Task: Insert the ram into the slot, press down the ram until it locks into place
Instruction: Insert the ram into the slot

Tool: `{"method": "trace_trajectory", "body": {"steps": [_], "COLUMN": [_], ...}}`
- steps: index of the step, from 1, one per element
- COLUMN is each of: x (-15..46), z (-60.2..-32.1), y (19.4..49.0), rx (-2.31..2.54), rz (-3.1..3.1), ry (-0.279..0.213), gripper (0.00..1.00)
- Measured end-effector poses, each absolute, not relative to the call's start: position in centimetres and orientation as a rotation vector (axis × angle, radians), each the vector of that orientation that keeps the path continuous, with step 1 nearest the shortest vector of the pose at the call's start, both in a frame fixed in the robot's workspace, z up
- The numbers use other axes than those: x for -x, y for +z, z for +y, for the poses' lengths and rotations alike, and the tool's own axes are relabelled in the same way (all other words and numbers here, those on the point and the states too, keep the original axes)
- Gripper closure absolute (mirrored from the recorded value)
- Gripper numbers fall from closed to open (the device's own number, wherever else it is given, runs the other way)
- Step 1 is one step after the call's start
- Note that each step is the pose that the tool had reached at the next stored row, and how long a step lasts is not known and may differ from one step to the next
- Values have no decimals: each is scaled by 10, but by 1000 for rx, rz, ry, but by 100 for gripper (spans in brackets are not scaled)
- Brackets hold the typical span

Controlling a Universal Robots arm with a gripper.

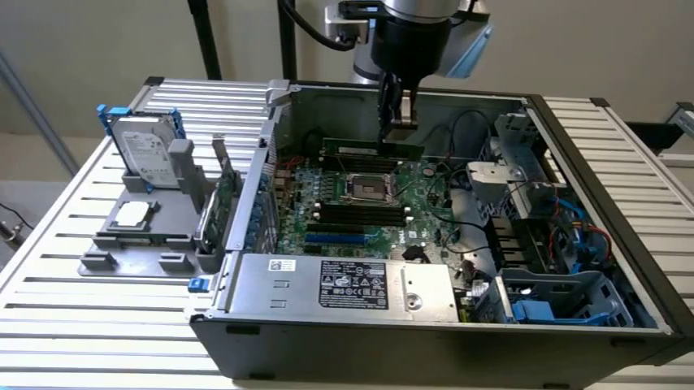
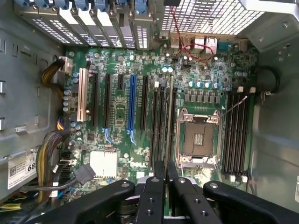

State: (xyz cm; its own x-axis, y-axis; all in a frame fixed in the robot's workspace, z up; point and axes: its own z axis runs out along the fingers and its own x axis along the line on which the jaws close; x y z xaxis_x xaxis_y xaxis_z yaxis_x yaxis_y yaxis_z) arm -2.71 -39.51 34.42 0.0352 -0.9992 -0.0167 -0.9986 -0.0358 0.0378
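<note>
While my claw (image 1: 397,124) pinches the ram (image 1: 372,149) by the middle of its upper edge, its fingers narrowed onto the board, the green stick hangs level and lengthwise inside the open computer case (image 1: 434,345). From the exterior view it appears to float above the motherboard (image 1: 314,185), drawn against the far side of the CPU socket (image 1: 366,185), and I cannot tell how near its lower edge is to the board. Through my wrist view the claw's black fingers (image 2: 154,186) sit close together, and just beyond them runs the slot (image 2: 161,119), one of several long black sockets lying parallel between the CPU socket and the blue socket (image 2: 131,100). A second bank of black sockets (image 2: 236,133) lies on the other side of the CPU socket. Toward the near wall of the case a grey power supply (image 1: 347,284) with a dark label covers the board's edge, and blue and black cables (image 1: 564,236) crowd the bay at the exterior view's right. Outside the case, on the slatted white desk (image 1: 97,333) at the exterior view's left, a grey fixture (image 1: 119,240) carries a hard drive (image 1: 145,150) standing upright in a blue frame.
</note>
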Motion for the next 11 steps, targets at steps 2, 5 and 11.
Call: {"method": "trace_trajectory", "body": {"steps": [2, 5, 11], "x": [27, 27, 27], "z": [-395, -395, -400], "y": [341, 335, 324], "rx": [-2250, -2251, -2250], "rz": [-2169, -2169, -2169], "ry": [-60, -60, -60], "gripper": [87, 87, 87]}}
